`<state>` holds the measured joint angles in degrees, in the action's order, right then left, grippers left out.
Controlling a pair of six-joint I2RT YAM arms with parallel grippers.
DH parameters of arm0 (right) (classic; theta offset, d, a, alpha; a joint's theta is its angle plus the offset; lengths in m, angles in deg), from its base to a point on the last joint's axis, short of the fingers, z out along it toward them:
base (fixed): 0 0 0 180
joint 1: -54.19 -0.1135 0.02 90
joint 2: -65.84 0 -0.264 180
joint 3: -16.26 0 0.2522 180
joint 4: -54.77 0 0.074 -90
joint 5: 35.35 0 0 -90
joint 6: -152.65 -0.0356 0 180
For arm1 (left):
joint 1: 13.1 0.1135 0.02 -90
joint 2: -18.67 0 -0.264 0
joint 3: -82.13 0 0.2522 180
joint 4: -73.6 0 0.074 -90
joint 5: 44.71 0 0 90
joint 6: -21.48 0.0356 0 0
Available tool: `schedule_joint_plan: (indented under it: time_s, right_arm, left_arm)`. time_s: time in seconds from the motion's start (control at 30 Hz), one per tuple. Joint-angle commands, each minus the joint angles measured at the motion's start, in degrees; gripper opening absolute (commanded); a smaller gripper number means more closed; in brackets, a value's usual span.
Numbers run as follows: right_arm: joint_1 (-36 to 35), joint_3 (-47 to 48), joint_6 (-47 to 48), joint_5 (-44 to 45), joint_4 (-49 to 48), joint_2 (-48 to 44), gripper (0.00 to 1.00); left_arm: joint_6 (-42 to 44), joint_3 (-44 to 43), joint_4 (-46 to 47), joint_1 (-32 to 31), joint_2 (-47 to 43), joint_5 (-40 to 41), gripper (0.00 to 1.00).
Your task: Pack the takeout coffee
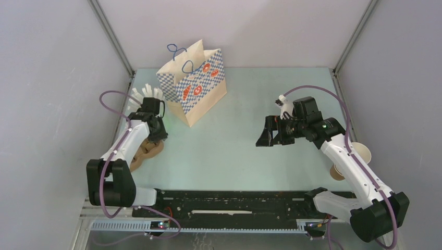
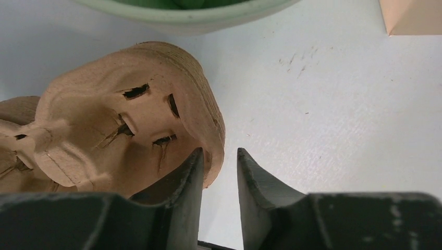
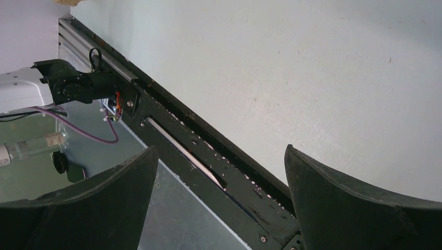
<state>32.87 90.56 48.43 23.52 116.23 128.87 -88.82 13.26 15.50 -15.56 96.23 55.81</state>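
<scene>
Pale green desk (image 1: 245,156), walled by plain grey panels, is seen from above. The takeout coffee cups can be made out at the near right of the desk. At the far left of the desk a checkered paper bag (image 1: 194,88) is stood upright, with its blue cord handles raised. Just left of the bag a pale green cup of white sticks (image 1: 142,96) is seen, and nearer than that a brown moulded-pulp cup carrier (image 2: 120,120) is laid on the desk. The left arm's fingers (image 2: 194,172) are lowered at the carrier's rim and held a narrow way apart, with the rim between them. A sliver of desk is seen between the rim and the right-hand finger, so no firm hold is shown. The right arm's fingers (image 3: 312,177) are spread wide with nothing between them and are held above the desk, right of centre. At the near right, lidless tan paper cups (image 1: 359,153) are partly hidden by that arm. A black rail (image 1: 229,205) is fixed along the near edge.
</scene>
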Motion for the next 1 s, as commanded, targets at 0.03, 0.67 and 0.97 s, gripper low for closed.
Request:
schedule_joint_plan:
  time_s: [0.03, 0.67, 0.97]
  right_arm:
    - [0.4, 0.2, 0.1, -0.3, -0.9, -0.7, 1.00]
    - [0.5, 0.2, 0.0, -0.3, -0.9, -0.8, 1.00]
    - [0.5, 0.2, -0.1, -0.6, -1.0, -0.8, 1.00]
  left_arm:
    - [1.4, -3.8, -0.8, -0.3, 0.8, 1.5, 0.33]
    - [2.0, -5.5, -3.1, -0.3, -0.2, 2.4, 0.23]
    - [2.5, -6.2, -4.7, -0.2, -1.6, 2.6, 0.18]
